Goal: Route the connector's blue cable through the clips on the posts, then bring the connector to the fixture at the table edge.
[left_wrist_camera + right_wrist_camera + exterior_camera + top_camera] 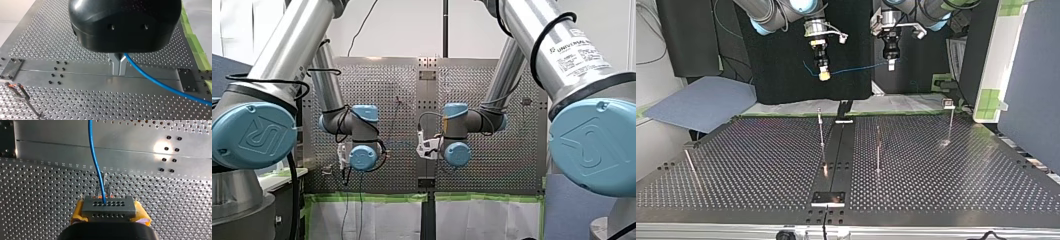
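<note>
High above the far edge of the table, my right gripper (824, 75) holds the grey connector (108, 206), its yellow pads (78, 213) shut on both sides of it. The blue cable (94, 157) leaves the connector's face and runs ahead over the table. In the top view the cable (856, 68) spans the gap to my left gripper (891, 64). The left gripper's metal fingers (115, 64) are shut on the cable (155, 82), which trails off to one side. A clip post (102, 185) stands right under the connector.
Thin posts with clips rise from the perforated table (736, 170): one (821, 128) left of the centre rail, one (878, 149) right of it, one (950, 120) far right. A slanted pin (689, 161) stands at the left. A plate fixture (828, 198) sits at the near edge.
</note>
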